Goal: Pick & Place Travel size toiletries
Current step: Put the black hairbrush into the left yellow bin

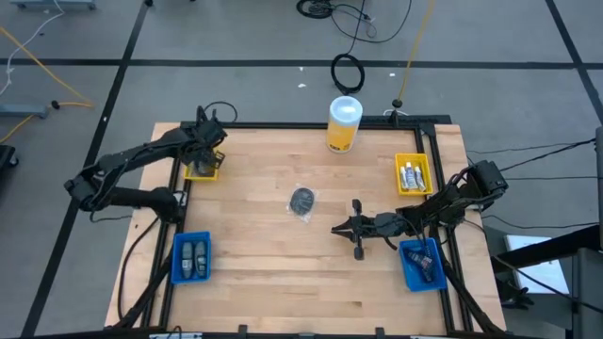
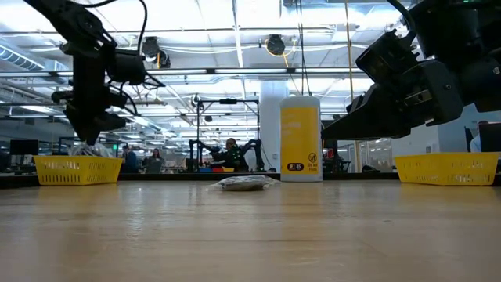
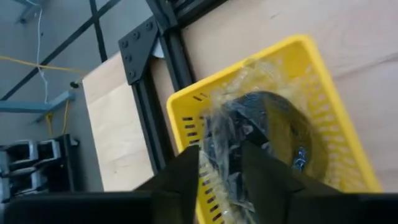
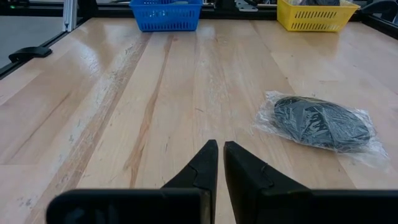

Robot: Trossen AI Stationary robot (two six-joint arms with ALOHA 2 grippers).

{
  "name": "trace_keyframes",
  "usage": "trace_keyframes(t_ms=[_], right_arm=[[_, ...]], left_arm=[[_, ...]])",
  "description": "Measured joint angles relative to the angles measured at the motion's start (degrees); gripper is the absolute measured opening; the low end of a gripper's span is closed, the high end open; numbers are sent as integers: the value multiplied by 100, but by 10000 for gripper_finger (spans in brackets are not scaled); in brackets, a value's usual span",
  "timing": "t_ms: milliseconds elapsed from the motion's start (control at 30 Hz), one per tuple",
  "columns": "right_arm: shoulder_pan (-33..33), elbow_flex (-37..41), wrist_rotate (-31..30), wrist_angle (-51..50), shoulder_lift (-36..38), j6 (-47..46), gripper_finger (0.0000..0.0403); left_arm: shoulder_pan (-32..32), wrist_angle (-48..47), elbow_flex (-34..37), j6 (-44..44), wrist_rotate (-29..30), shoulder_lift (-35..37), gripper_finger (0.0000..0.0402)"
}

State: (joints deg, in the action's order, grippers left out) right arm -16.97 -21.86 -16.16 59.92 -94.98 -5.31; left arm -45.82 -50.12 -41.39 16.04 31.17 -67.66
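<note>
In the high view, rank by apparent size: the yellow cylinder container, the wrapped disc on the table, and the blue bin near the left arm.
1. Blue bin, widest footprint.
2. Yellow cylinder container, seen from above and slightly tilted.
3. Wrapped disc, smallest.
The bin and container are close enough that the order between them is unsure.
</note>
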Motion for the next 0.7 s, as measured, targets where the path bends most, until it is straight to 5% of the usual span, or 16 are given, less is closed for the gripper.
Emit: trace_keyframes(t_ms=[300, 700], right_arm=[[0, -1, 0, 2, 0, 1, 20], [0, 0, 0, 2, 0, 17, 20]], left_arm=[[25, -602, -208, 1158, 8, -2, 196], [193, -1448, -673, 1563, 143, -2, 125]])
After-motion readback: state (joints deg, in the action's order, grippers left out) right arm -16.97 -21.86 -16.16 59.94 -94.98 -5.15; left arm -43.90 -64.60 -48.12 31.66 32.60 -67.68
